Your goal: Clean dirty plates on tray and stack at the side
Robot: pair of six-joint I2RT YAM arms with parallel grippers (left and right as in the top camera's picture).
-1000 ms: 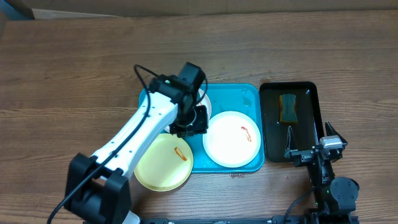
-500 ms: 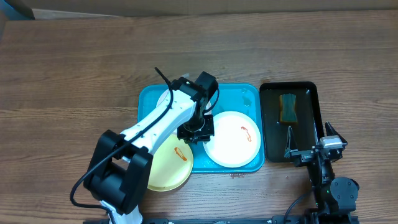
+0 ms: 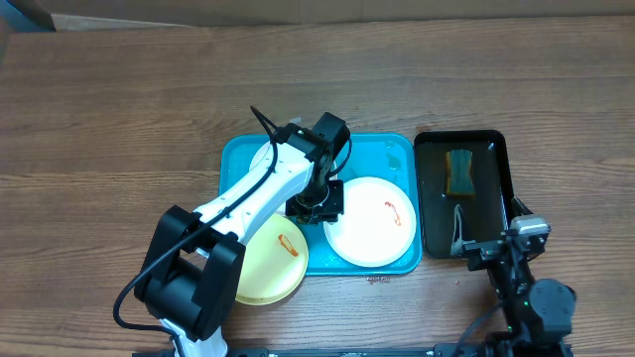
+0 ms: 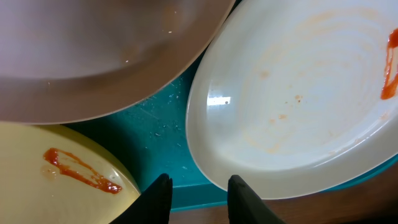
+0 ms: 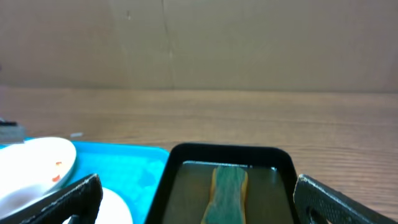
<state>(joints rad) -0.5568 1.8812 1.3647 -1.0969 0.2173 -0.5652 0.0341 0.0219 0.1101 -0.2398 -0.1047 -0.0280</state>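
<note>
On the turquoise tray [image 3: 399, 157] a white plate [image 3: 369, 220] with a red smear lies at the right. A second white plate [image 3: 264, 159] at the back left is mostly hidden under my left arm. A pale yellow plate [image 3: 266, 262] with an orange-red smear overhangs the tray's front left corner. My left gripper [image 3: 316, 203] hovers low between the three plates, open narrowly, with only the tray rim [image 4: 186, 193] showing between its fingers. In the left wrist view its fingertips [image 4: 157, 198] flank the gap between the yellow plate [image 4: 56, 180] and the white plate [image 4: 298, 93]. My right gripper [image 3: 491, 244] stands wide open.
A narrow black tray [image 3: 498, 149] right of the turquoise one holds a green-and-yellow sponge [image 3: 459, 171] in shallow liquid. The right gripper sits at that tray's front end, facing the sponge [image 5: 227, 186]. Bare wooden table surrounds both trays.
My left arm swung right and its gripper moved down toward the gap between the plates. The right gripper stayed in about the same place.
</note>
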